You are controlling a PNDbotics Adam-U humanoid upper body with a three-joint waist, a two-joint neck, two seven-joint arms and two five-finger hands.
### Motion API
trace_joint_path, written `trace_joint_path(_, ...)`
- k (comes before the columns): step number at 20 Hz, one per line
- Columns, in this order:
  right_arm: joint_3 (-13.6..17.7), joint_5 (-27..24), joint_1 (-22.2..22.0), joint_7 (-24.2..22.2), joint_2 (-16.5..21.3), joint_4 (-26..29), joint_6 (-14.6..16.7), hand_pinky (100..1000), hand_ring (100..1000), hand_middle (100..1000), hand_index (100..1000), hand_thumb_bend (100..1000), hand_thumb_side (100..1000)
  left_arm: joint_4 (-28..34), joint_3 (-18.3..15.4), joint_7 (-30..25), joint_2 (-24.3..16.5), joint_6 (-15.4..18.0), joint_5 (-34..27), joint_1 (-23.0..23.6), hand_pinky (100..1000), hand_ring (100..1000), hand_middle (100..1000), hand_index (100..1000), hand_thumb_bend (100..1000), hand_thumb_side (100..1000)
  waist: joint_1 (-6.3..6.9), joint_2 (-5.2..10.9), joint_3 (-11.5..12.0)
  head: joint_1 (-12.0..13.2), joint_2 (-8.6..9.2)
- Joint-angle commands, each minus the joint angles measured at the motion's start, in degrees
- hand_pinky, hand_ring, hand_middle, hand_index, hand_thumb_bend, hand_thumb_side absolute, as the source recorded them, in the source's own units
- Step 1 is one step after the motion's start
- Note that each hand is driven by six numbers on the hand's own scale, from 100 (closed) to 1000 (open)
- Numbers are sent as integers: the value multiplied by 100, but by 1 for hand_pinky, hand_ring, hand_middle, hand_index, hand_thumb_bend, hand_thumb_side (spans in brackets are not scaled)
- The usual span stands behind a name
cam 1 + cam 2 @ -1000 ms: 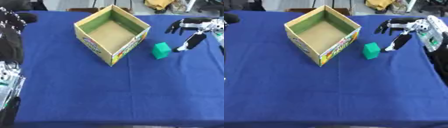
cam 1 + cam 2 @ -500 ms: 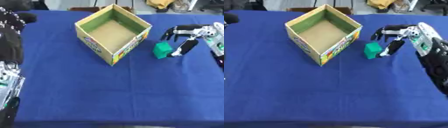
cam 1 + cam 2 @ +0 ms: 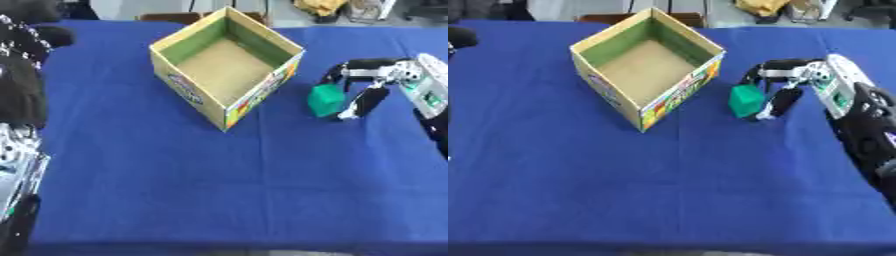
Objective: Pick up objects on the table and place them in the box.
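An open cardboard box [image 3: 226, 75] with a green inside stands on the blue cloth, with nothing visible inside. To its right a small green block [image 3: 325, 100] rests on the cloth. My right hand [image 3: 376, 80] comes in from the right edge and is shut on the block. Its fingers [image 3: 348, 66] arch over the block's far side and its thumb [image 3: 360, 102] lies against the near right side. My left hand [image 3: 22, 55] is a dark shape at the left edge, far from the block.
The blue-covered table [image 3: 219, 190] stretches wide in front of the box. A silver and black part of my left arm [image 3: 16, 170] shows at the lower left. Yellow and other clutter [image 3: 322, 7] lies beyond the far edge.
My right hand has come down and to the left from the far right. Its fingers and thumb have closed round the green block. The box and the block have not moved.
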State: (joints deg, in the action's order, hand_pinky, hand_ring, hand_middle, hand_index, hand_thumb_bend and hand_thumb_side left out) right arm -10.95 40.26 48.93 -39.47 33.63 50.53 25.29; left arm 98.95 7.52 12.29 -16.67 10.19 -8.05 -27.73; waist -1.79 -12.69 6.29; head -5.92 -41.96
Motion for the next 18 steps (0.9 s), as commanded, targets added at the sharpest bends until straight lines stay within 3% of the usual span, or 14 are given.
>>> trace_joint_path(1,80,54,99,-37,72,-17,71,646,768,796,854,411,293,100,-46,0,-25,16,-21,-100,677,609,618,759,616,987,20,82,5,-2,67)
trace_joint_path(2,83,66,99,-25,65,-30,74,640,757,790,851,403,290,100,-46,0,-22,15,-22,-101,677,609,618,759,616,987,24,79,6,-4,71)
trace_joint_path(4,86,91,98,32,54,-34,82,601,698,740,816,276,285,98,-47,1,-18,14,-23,-101,677,609,618,759,615,987,31,74,4,-4,74)
trace_joint_path(5,86,102,96,68,50,-34,85,598,693,735,812,260,285,97,-47,2,-18,14,-23,-102,677,609,618,759,615,987,34,72,3,-4,75)
trace_joint_path(11,76,145,92,162,41,-56,104,598,693,735,812,260,285,96,-47,2,-17,14,-24,-103,677,609,618,759,615,987,37,70,1,-4,76)
trace_joint_path(12,106,129,117,185,47,-28,95,522,607,460,549,100,397,94,-48,3,-16,13,-24,-100,676,608,618,758,616,987,42,74,-7,8,77)
trace_joint_path(18,120,12,80,662,142,416,9,496,577,357,460,100,395,91,-54,5,-20,15,-15,-95,676,607,617,758,617,986,29,96,-27,33,86)
